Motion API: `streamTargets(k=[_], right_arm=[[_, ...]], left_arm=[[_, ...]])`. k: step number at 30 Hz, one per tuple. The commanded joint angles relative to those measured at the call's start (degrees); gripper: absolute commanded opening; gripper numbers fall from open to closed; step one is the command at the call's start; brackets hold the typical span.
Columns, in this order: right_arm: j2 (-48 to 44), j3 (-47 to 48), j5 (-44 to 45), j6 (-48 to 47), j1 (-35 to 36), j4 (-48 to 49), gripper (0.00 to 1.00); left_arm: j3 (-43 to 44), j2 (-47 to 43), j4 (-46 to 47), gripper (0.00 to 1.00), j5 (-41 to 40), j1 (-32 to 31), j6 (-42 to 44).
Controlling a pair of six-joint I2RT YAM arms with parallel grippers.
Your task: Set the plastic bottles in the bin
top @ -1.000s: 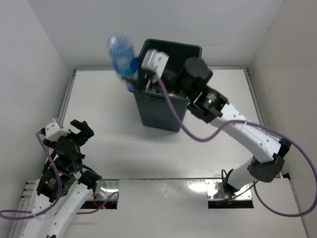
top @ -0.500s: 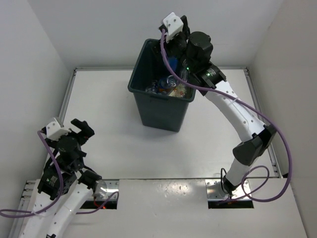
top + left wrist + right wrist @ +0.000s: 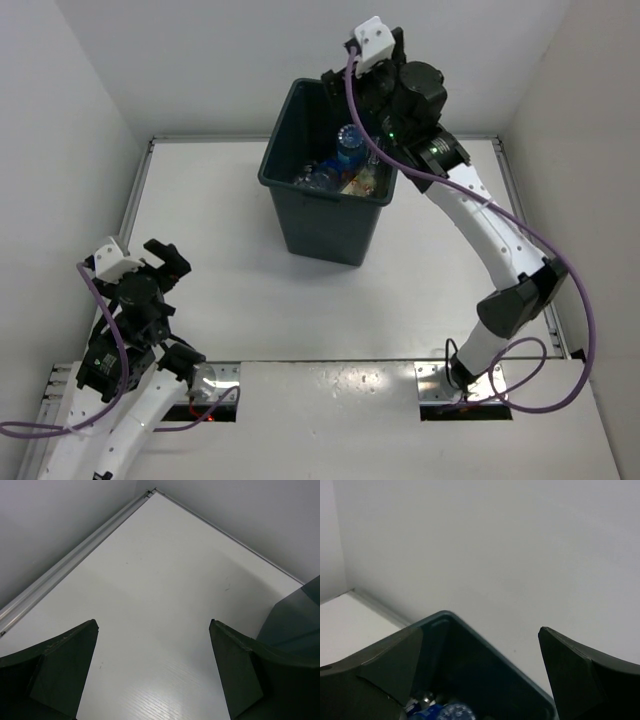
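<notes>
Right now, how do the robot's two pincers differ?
The left pincer hangs low over bare table, away from the bin; the right pincer sits high above the bin's far rim. The left arm is folded near its base; the right arm is stretched out. Both pincers are open and empty.

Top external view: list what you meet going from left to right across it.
left pincer → bin → right arm's elbow
</notes>
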Motion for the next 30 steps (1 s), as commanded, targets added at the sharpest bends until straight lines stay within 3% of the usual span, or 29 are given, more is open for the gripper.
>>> streamTargets(k=[1, 4, 9, 12, 16, 20, 30], right_arm=[[-6.2, -6.1, 1.9, -0.5, -1.6, 6.0, 1.00], [-13.4, -19.7, 14.5, -6.4, 1.6, 18.7, 1.00], [-22.8, -33.3, 25.7, -14.7, 7.2, 29.2, 1.00], [-27.5, -35.5, 26.6, -12.0, 6.2, 25.5, 1.00], [-32.2, -36.6, 27.1, -1.2, 0.6, 15.5, 1.00], [-35.8, -38.2, 23.1, 3.4, -5.1, 7.6, 1.00], [-43.8, -46.9, 22.1, 10.7, -10.0, 0.4, 1.00]], left_arm=[[0.0, 0.6, 0.7, 1.00, -0.9, -0.5, -0.3], [0.6, 1.1, 0.7, 1.00, -0.9, -0.5, -0.3], [0.6, 1.8, 0.7, 1.00, -0.9, -0.5, -0.3], [0.6, 3.1, 0.7, 1.00, -0.3, -0.5, -0.3], [1.1, 6.7, 0.7, 1.00, 0.4, -0.5, 0.9], [1.6, 7.8, 0.7, 1.00, 1.4, -0.5, 0.9], [1.0, 7.8, 3.6, 1.00, 1.4, -0.5, 1.8]])
